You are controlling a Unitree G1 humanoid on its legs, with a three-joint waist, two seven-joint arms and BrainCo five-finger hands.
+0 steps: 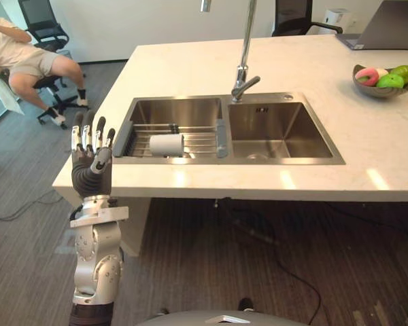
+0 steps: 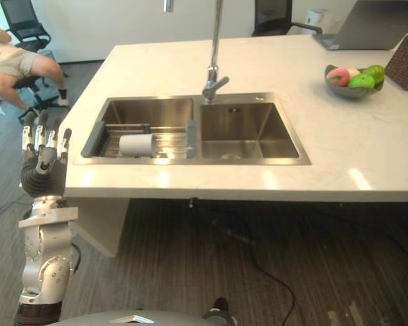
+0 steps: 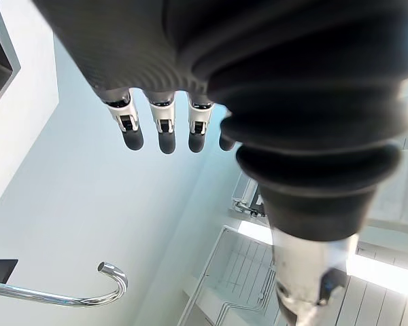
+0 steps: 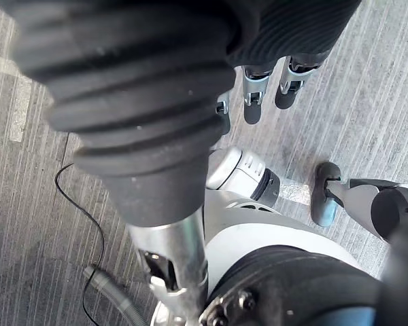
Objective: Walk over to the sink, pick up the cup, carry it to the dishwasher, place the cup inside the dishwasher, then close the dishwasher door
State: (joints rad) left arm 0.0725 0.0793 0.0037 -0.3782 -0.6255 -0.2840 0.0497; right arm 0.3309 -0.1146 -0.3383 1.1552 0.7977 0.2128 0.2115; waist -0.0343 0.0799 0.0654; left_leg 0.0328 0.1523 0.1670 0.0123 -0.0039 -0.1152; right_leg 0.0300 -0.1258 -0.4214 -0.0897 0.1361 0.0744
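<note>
Cup (image 1: 166, 144), white, cylindrical: lies on its side on the wire rack (image 1: 202, 140) across the left basin of the stainless steel double sink (image 1: 285, 161), toward the front left corner of the pale stone table (image 1: 190, 61). Long axis runs parallel to the table's front edge; which end is the mouth cannot be told.

Left hand (image 1: 90, 161): raised just off the table's front left corner, forearm upright, fingers straight and apart, pointing up, holding nothing. Cup sits forward and to the right of this hand, past the sink's near rim.

Right hand (image 4: 252, 102): hangs low toward the grey striped floor (image 4: 27, 204), fingers relaxed, empty.

Judgement: left hand is the nearer. Reaching calls for a move over the rim and down, with the grasp closing across the cup's side. Cup not yet picked up.
</note>
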